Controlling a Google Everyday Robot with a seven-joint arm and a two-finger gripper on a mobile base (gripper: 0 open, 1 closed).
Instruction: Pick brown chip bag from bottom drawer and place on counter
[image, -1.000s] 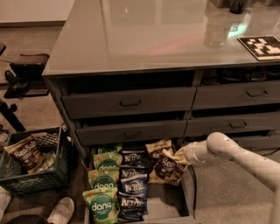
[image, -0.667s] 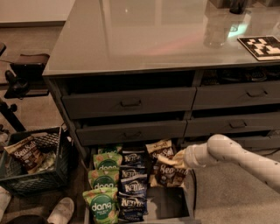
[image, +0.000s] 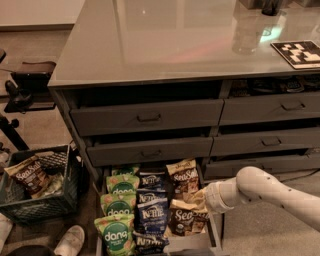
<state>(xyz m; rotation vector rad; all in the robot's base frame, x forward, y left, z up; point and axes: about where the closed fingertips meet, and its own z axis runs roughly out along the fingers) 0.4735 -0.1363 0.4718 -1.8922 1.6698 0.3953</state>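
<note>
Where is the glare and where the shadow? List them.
Camera view: glare streaks the counter, with a green glint at its far right; the bottom drawer lies dim, where the pincer is at a brown chip bag.

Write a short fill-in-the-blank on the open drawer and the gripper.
Seen from the camera, the gripper is at the bottom drawer's ___ row.
The brown chip bag next to it reads Sea ___.
The dark blue bags in the middle row read ___.
The green bags read ___.
Missing: right; Salt; Kettle; dang.
</note>
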